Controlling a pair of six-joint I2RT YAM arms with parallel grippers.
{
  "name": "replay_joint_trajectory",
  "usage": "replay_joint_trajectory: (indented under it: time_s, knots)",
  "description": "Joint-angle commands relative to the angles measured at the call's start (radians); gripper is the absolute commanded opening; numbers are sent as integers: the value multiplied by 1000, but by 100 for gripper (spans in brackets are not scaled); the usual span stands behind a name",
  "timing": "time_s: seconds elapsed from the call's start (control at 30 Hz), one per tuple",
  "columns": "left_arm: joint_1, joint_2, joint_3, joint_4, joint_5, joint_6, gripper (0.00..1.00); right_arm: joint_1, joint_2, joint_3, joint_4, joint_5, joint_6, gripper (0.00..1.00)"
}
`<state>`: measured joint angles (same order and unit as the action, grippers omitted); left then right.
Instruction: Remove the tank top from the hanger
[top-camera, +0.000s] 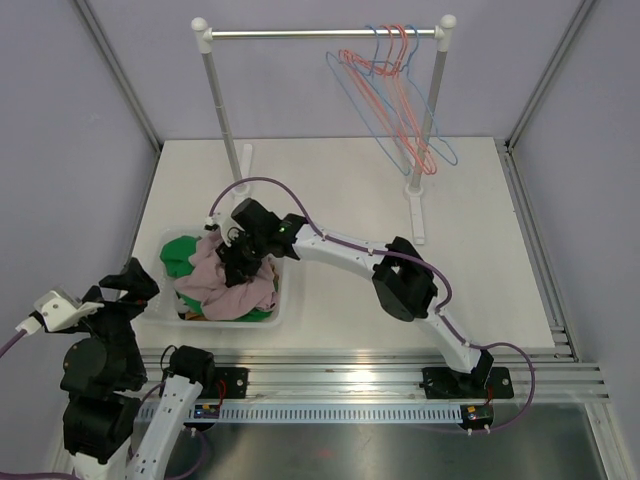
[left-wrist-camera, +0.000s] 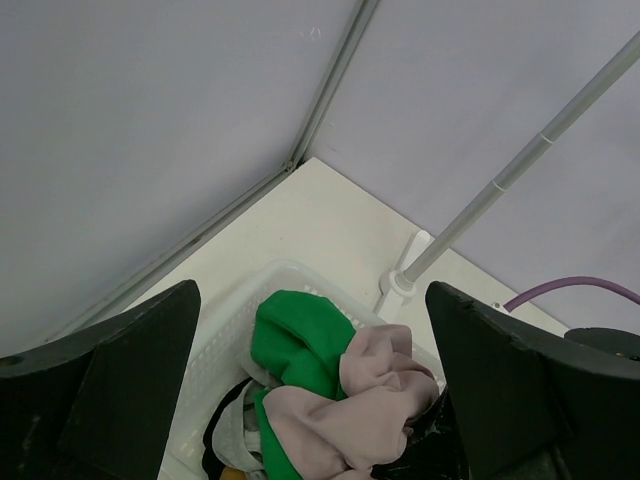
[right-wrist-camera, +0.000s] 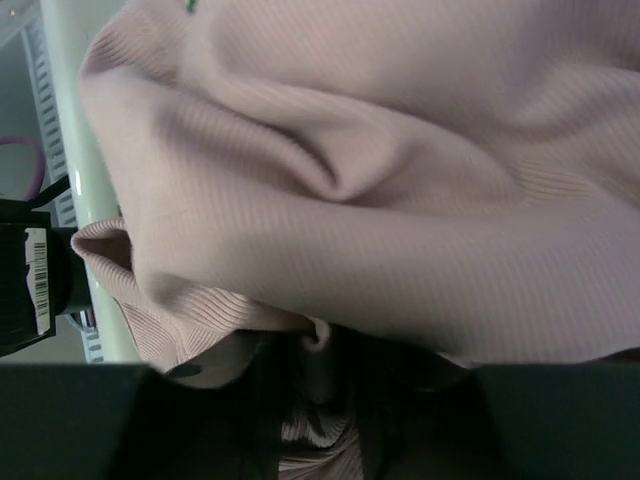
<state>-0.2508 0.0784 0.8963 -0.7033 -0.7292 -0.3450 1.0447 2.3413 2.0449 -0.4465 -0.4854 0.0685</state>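
The pale pink ribbed tank top (top-camera: 237, 290) lies bunched on a pile of clothes in the white basket (top-camera: 283, 303) at the table's front left, off any hanger. My right gripper (top-camera: 238, 258) reaches down into the basket and is pressed into the pink cloth. In the right wrist view the tank top (right-wrist-camera: 360, 190) fills the frame and its folds run in between the dark jaws of my right gripper (right-wrist-camera: 320, 400), which are partly open around it. My left gripper (top-camera: 128, 282) is open and empty, drawn back left of the basket. The left wrist view shows the tank top (left-wrist-camera: 385, 400) between its fingers (left-wrist-camera: 120, 380).
Several empty wire hangers (top-camera: 400, 95), red and blue, hang at the right end of the rail of the white clothes rack (top-camera: 217, 110) at the back. A green garment (left-wrist-camera: 300, 345) and grey and dark clothes lie under the tank top. Grey walls close in the table.
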Motion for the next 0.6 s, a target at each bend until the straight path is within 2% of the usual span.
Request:
replay_joint_trajectory:
  time_s: [0.0, 0.07, 0.2, 0.33, 0.4, 0.47, 0.57]
  knots:
    - [5, 15, 49, -5, 14, -9, 99, 9, -26, 26, -179, 37, -12, 38]
    - [4, 40, 79, -33, 39, -11, 99, 11, -83, 32, -184, 62, -10, 64]
    - [5, 98, 141, -137, 100, -12, 99, 11, -174, 41, -179, 91, -13, 73]
    - [5, 173, 246, -232, 165, -12, 99, 9, -246, 72, -196, 122, -10, 93]
    - [5, 227, 331, -286, 207, -6, 99, 9, -307, 67, -214, 149, -9, 99]
    - [5, 253, 372, -318, 232, 0, 99, 11, -354, 35, -215, 183, 2, 99]
    - [5, 299, 429, -390, 293, 15, 99, 9, -491, -99, -164, 338, 65, 100]
